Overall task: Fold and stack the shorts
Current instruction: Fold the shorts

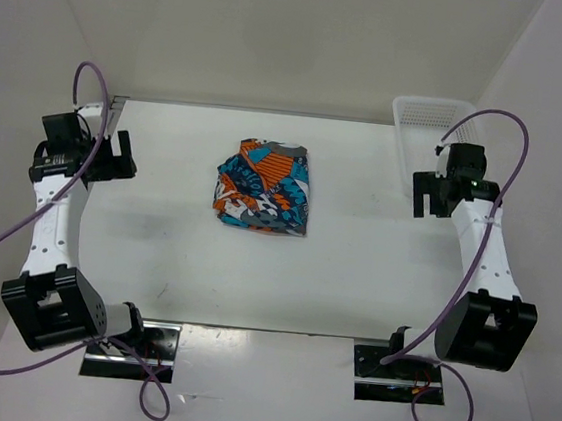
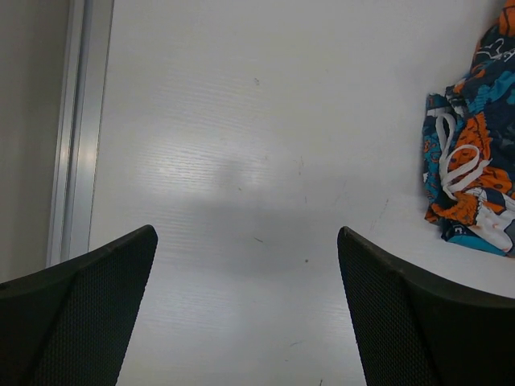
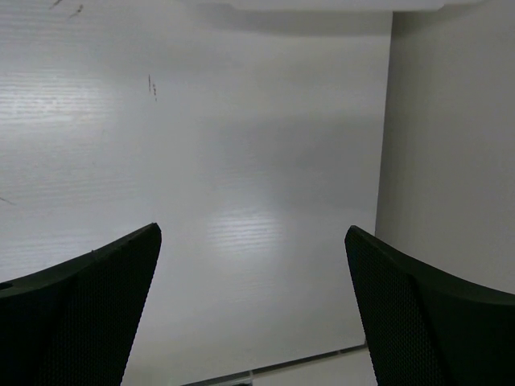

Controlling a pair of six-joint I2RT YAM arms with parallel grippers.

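From the top camera I see the shorts (image 1: 263,187) crumpled in a loose bunch mid-table (image 1: 355,269), well apart from both arms. The left gripper (image 1: 115,159) and the right gripper (image 1: 431,194), near the white basket (image 1: 427,115), hold nothing. On the left wrist view, wide-spread fingers (image 2: 96,305) frame tabletop, with the shorts at the right edge. The right wrist view shows jaws equally wide over tabletop.

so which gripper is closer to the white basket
Right. The right gripper hangs open right by the near end of the white basket. The left gripper, also open, is far over on the opposite side, with the shorts lying between it and the basket.
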